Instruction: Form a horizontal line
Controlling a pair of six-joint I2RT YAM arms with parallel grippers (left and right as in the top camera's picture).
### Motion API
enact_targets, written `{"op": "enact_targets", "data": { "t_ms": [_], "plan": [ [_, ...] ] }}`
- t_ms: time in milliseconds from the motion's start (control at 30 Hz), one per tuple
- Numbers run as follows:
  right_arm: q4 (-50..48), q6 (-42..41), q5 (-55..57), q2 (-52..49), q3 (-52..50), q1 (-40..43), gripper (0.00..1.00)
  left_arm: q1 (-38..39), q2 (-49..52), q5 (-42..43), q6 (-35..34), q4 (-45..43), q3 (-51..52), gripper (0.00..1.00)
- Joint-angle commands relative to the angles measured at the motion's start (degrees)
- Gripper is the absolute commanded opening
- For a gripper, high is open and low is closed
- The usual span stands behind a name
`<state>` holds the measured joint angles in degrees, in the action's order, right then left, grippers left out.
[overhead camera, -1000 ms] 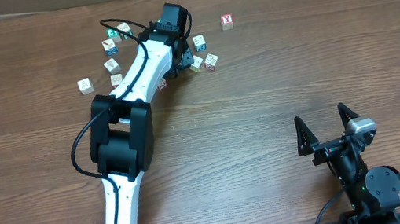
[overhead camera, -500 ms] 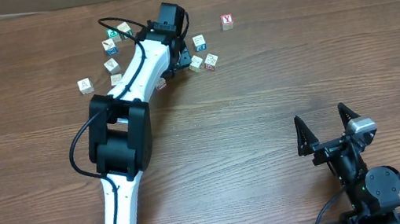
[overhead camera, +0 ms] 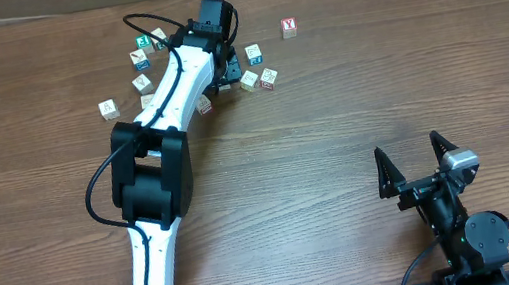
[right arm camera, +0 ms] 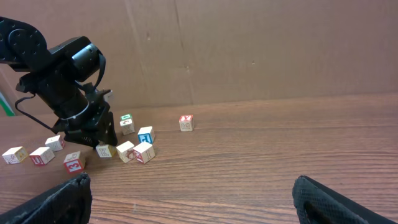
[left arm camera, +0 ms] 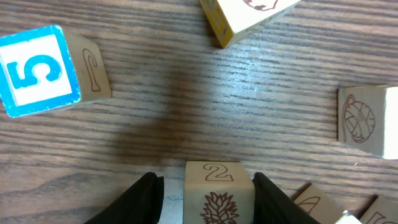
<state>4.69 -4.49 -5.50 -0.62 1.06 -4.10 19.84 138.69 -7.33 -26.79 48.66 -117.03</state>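
Fig.: approx. 10 alphabet cubes (overhead camera: 108, 109) are lying scattered round L gripper (left arm camera: 209, 186), which is straddling "2" cube (left arm camera: 219, 190), jaws part-open. Red-Y cube (overhead camera: 289, 26) is sitting alone to its right. R gripper (overhead camera: 417, 161) is gaping wide, empty.

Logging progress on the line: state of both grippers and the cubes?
Left gripper: open, straddling the 2 cube.
Right gripper: open, empty.
2 cube: resting on table.
Red Y cube: alone, touching nothing.
Blue 5 cube: loose.
Other cubes: scattered, no line yet.

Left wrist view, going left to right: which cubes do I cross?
The blue-framed cream cube printed 5, then the plain wooden cube engraved 2 inside the left pincer, then the cream cube engraved with a ball.
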Motion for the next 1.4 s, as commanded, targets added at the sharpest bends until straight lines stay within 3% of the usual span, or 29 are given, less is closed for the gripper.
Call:
{"op": "enact_targets", "data": {
  "t_ms": [0,433,600,967,1367],
  "plan": [
    [-0.2,0.1,0.7,0.5,-0.6,0.4,1.0,-0.3,0.3,-0.1,1.1,0.4,-1.3,0.41],
    [-0.2,0.1,0.7,0.5,-0.6,0.4,1.0,-0.3,0.1,-0.1,1.1,0.7,-1.4,0.27],
    [-0.2,0.1,0.7,0.5,-0.6,0.4,1.0,-0.3,-2.1,-0.1,1.1,0.8,-2.6,0.29],
    [-0.2,0.1,0.7,0.5,-0.6,0.4,1.0,-0.3,-18.6,-0.1,1.0,5.6,-2.8,0.29],
    [-0.2,0.1,0.7,0.5,-0.6,0.4,1.0,-0.3,-37.9,-0.1,0.1,22.0,-2.8,0.33]
  ]
}}
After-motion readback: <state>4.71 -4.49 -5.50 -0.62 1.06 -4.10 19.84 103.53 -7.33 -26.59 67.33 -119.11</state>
